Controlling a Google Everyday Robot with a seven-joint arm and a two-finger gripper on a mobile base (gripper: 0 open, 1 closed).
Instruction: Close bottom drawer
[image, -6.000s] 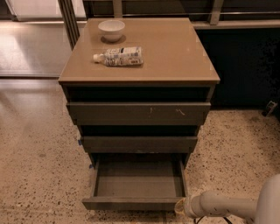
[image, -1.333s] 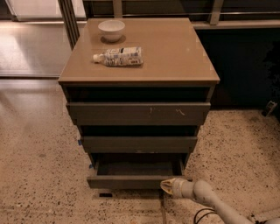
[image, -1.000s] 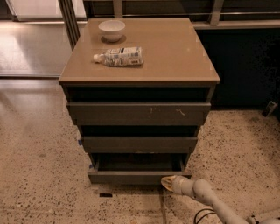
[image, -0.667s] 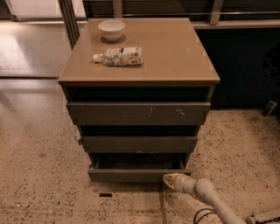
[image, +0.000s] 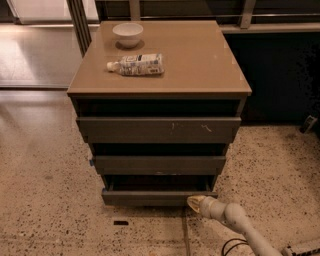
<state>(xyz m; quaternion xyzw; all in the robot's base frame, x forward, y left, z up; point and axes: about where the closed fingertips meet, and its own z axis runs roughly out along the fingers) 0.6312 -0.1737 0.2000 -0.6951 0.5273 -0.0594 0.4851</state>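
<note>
The bottom drawer (image: 150, 196) is the narrowest, lowest grey-brown front of the cabinet. It still stands partly open, with a wide dark gap above it. My gripper (image: 194, 202) is at the end of a pale arm that comes in from the lower right. Its tip rests against the right end of the bottom drawer's front, near the floor. The mid-width drawer (image: 159, 164) and the widest drawer (image: 158, 130) with pale scratch marks sit above it.
On the cabinet top (image: 200, 60) stand a white bowl (image: 128, 34) and a lying plastic bottle (image: 136, 65). Speckled floor lies all around. A small dark object (image: 120, 223) lies on the floor at front left. A black cable (image: 231, 245) loops by the arm.
The bottom drawer was pulled far out six seconds ago; it has slid in most of the way but is still partly open. My gripper followed its front inward, toward the cabinet.
</note>
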